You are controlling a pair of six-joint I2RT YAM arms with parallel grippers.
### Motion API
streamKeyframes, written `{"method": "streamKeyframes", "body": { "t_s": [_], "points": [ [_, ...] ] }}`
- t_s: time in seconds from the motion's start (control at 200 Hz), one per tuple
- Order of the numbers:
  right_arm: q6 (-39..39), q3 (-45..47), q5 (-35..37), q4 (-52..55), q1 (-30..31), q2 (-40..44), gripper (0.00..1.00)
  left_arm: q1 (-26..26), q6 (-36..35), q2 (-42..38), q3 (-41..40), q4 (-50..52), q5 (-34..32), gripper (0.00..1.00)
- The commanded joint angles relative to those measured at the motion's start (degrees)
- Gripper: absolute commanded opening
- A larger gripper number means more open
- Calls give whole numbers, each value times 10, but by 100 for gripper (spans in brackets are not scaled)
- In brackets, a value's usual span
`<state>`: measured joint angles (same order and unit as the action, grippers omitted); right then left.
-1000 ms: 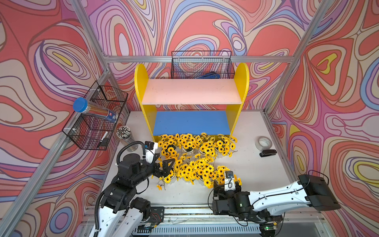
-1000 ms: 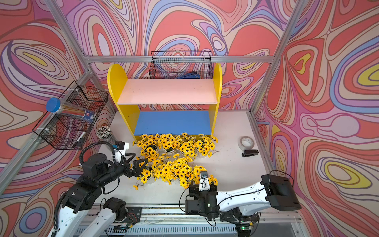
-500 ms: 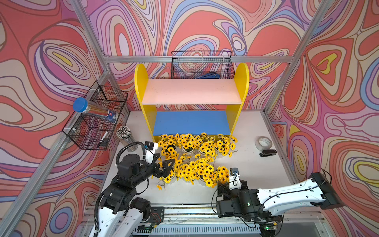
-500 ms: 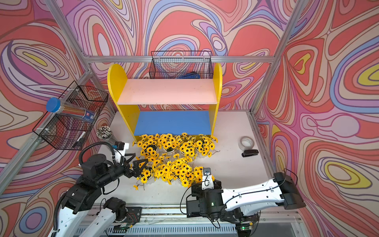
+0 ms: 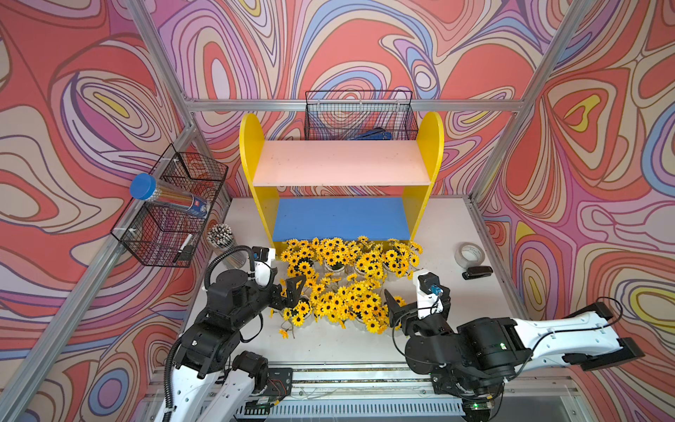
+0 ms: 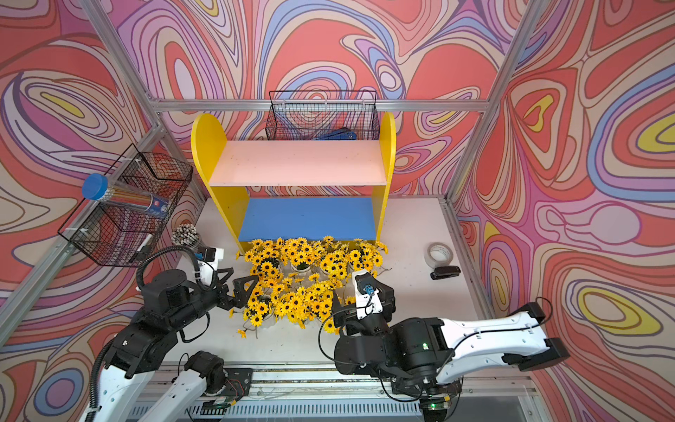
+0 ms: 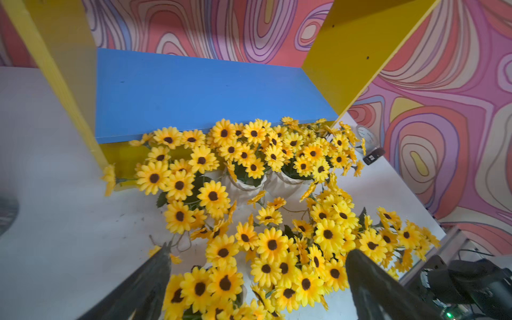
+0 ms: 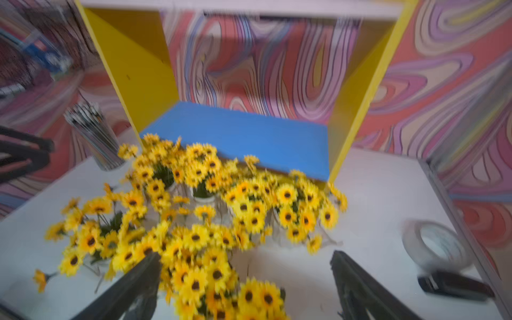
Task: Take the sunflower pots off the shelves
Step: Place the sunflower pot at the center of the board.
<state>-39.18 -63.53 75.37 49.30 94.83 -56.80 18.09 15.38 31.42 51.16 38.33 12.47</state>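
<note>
On the desk (image 5: 447,234): shelves (image 5: 341,164), sunflower pots (image 5: 343,288), two spread claws.
In both top views the shelves stand at the desk's 12 o'clock and the sunflower pots crowd at the shelves' 6 o'clock; the left claw (image 7: 259,250) gapes at the cluster's 9 o'clock, the right claw (image 8: 245,255) at 4 o'clock, neither gripping anything.
</note>
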Motion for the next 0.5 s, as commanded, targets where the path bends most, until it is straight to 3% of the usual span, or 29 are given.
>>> {"method": "streamKeyframes", "body": {
  "t_s": [0.0,0.04,0.095,0.135,0.18,0.275,0.431,0.496],
  "points": [
    [453,68,125,-410,-16,-10,98,5,-10,9,59,42,-103,100],
    [448,57,88,-388,-39,-18,98,4,-4,16,73,53,-136,100],
    [336,22,34,-258,-76,-27,98,4,18,23,84,61,-189,100],
    [295,8,-26,-220,-125,-24,98,4,45,28,87,68,-229,100],
    [313,21,-109,-248,-184,-9,98,5,64,30,81,59,-243,100],
    [347,73,-263,-349,-326,37,98,4,45,13,20,-32,-209,100],
    [276,82,-504,-336,-617,13,98,4,43,36,-65,-145,-280,100],
    [245,104,-572,-357,-700,-10,98,4,33,65,-88,-184,-293,100]
  ]
}}
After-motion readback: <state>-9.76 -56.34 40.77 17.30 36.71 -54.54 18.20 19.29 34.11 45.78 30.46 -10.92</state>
